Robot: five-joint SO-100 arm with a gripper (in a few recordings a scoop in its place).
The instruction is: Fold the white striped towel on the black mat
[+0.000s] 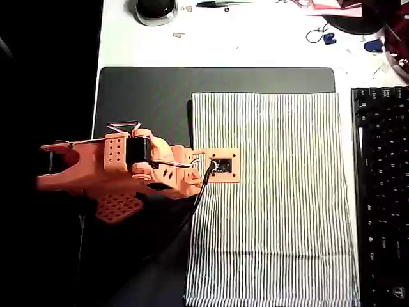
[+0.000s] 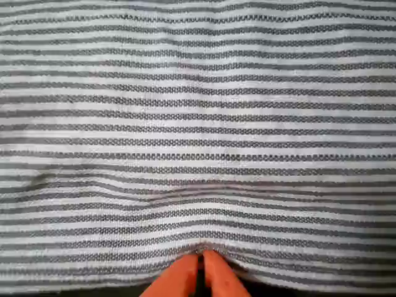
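Overhead view: the white striped towel [image 1: 275,198] lies flat on the right part of the black mat [image 1: 147,96], the orange arm reaching over its left edge. Wrist view: the gripper [image 2: 201,263] pinches the towel's puckered near edge, its 2 fingertips [image 2: 182,275] pressed together.

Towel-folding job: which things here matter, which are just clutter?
Job: striped towel, black mat, claw pinching the towel's edge.
Clutter: keyboard, round black object, pen, blue bits.
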